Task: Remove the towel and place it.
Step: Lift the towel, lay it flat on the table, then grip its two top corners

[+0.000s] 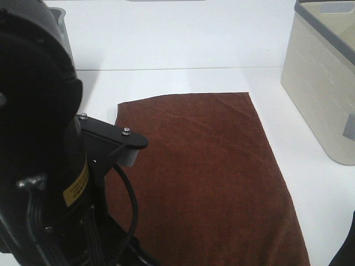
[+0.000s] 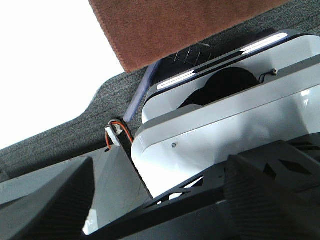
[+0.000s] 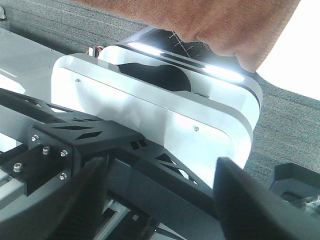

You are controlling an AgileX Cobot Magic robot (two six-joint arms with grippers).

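The dark brown towel [image 1: 205,172] lies spread flat on the white table [image 1: 183,80], its near edge reaching the table's front edge. No white tag shows. Its edge also shows in the left wrist view [image 2: 175,25] and the right wrist view [image 3: 225,25], hanging over the table front. My left gripper [image 2: 160,210] is open and empty, low in front of the table. My right gripper [image 3: 160,200] is open and empty there too. Neither gripper touches the towel. In the high view the left arm's black body [image 1: 39,138] shows, and a black bit of the right arm at the lower right edge.
A cream basket with a grey rim [image 1: 321,83] stands at the table's right. A grey container corner [image 1: 62,27] shows at the back left. The robot's white base [image 2: 225,115] and grey carpet [image 2: 60,135] lie below the grippers.
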